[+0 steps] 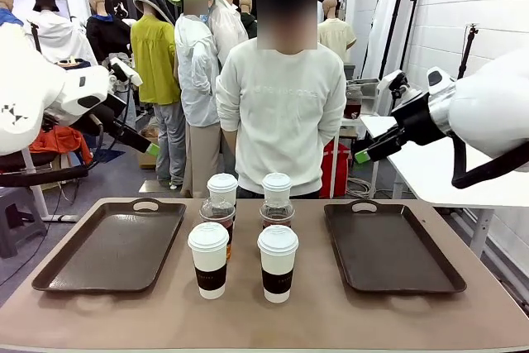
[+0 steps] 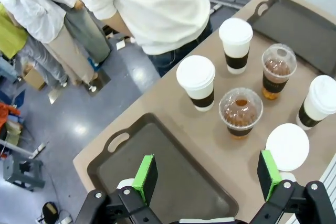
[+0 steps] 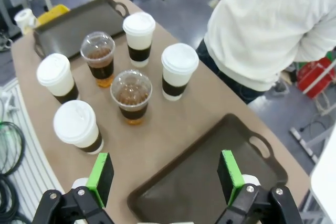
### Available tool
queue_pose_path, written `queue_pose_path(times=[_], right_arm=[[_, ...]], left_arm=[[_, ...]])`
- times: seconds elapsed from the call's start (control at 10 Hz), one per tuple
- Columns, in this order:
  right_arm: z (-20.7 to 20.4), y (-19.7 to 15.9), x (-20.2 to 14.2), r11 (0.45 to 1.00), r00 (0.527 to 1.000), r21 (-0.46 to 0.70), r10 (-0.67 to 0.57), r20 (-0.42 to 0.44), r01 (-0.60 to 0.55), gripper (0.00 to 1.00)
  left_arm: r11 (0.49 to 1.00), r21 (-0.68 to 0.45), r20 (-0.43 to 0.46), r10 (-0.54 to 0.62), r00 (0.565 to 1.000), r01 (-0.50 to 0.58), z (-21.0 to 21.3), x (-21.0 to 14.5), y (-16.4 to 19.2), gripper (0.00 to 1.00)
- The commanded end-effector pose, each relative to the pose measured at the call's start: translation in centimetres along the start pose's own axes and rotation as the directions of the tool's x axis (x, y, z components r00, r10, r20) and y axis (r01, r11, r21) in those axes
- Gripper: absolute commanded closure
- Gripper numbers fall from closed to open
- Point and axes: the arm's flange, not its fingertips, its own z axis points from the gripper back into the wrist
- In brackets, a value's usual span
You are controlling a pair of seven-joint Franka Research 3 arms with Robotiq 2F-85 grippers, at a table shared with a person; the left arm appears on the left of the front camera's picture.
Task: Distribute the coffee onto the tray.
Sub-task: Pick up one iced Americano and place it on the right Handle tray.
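The desk (image 1: 331, 320) carries the left tray (image 1: 107, 245) at 9 o'clock and the right tray (image 1: 388, 245) at 3 o'clock. Between them, at centre, stands the coffee (image 1: 208, 258): four lidded paper cups (image 2: 196, 81) and two clear domed cups (image 2: 240, 113), none on a tray yet. The left gripper (image 2: 206, 174) and right gripper (image 3: 164, 174) hover high, jaws apart, holding nothing. Distribution looks unstarted. Next, an arm must descend onto a near cup and close around it.
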Motion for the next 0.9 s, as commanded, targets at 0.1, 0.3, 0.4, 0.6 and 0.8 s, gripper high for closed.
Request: queue_pose_path(times=[0.1, 0.3, 0.4, 0.6, 0.8], right_arm=[[-1.3, -0.3, -1.6, 0.998, 0.995, 0.058, 0.006, 0.097, -0.011, 0.00], [-1.7, -0.4, -1.5, 0.998, 0.996, 0.059, 0.011, 0.092, -0.016, 0.00], [-1.9, -0.1, -1.4, 1.000, 0.999, -0.014, -0.006, 0.053, 0.007, 0.00], [-0.6, -0.7, -0.3, 0.999, 0.998, 0.049, -0.005, 0.066, 0.002, 0.00], [-0.6, -0.7, -0.3, 0.999, 0.998, 0.049, -0.005, 0.066, 0.002, 0.00]], left_arm=[[0.997, -0.072, 0.121, 0.036, 0.992, -0.028, -0.8, -1.8, 1.0, 0.00], [0.997, -0.064, 0.114, 0.049, 0.992, -0.042, -1.2, -2.1, 1.1, 0.00], [0.998, 0.032, 0.063, 0.056, 0.996, -0.058, -1.5, -1.8, 1.0, 0.00], [0.997, -0.048, 0.088, 0.059, 0.994, -0.055, -0.4, -1.2, 1.1, 0.00], [0.997, -0.048, 0.088, 0.059, 0.994, -0.055, -0.4, -1.2, 1.1, 0.00]])
